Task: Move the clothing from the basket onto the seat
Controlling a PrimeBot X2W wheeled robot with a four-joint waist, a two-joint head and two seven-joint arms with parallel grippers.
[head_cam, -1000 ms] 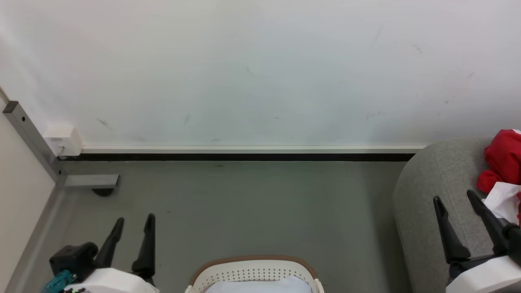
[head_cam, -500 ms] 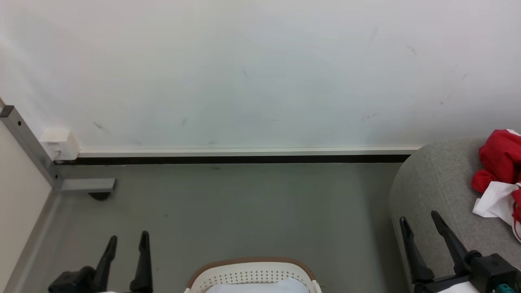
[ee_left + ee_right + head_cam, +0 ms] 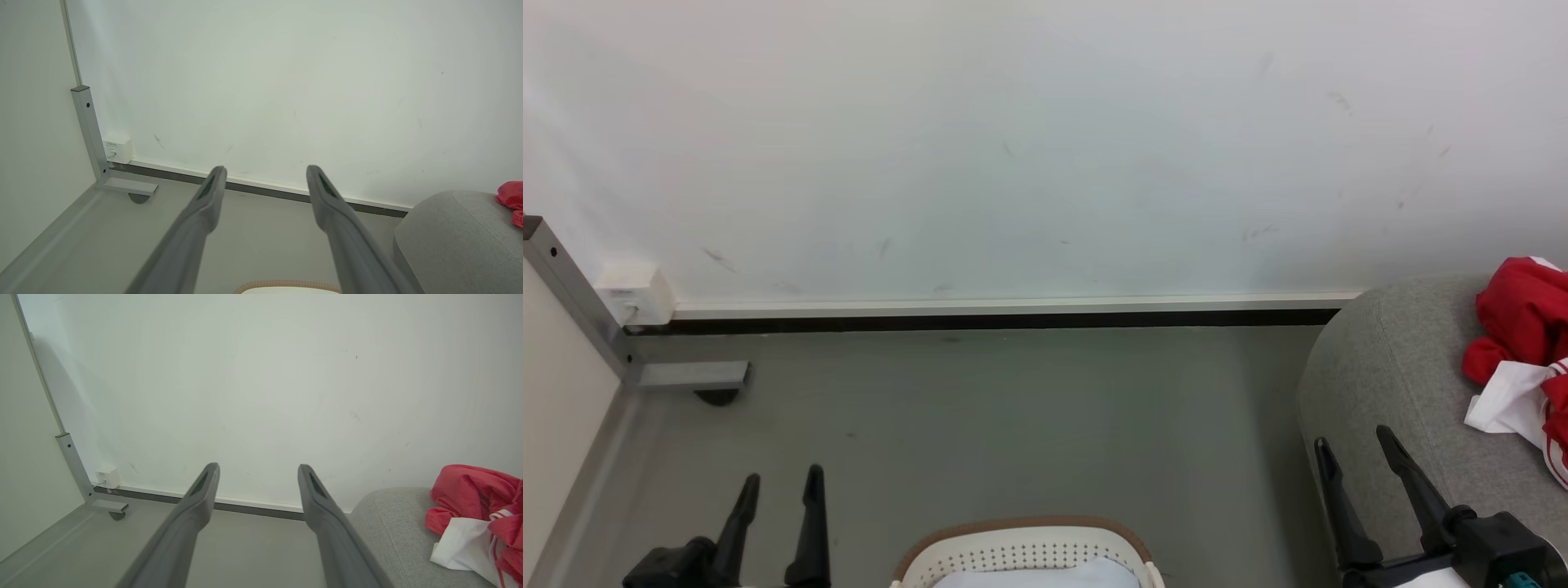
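The red clothing (image 3: 1521,327) with white parts lies crumpled on the grey seat (image 3: 1388,384) at the right edge of the head view; the right wrist view shows the clothing (image 3: 478,506) on the seat (image 3: 392,526) too. A red bit of the clothing (image 3: 510,198) shows in the left wrist view. The white basket (image 3: 1021,551) with a brown rim stands at the bottom centre, a pale bluish cloth (image 3: 1037,576) inside it. My right gripper (image 3: 1352,445) is open and empty, left of the clothing over the seat's front corner. My left gripper (image 3: 780,482) is open and empty, left of the basket.
A white wall (image 3: 1013,147) with a baseboard runs across the back. A grey metal frame leg (image 3: 690,376) and a small white box (image 3: 633,292) sit in the left corner. Grey floor (image 3: 1013,408) lies between wall, basket and seat.
My right gripper has drawn back left and down, away from the clothing, which stays on the seat. My left gripper has sunk lower in the view. The camera has shifted slightly.
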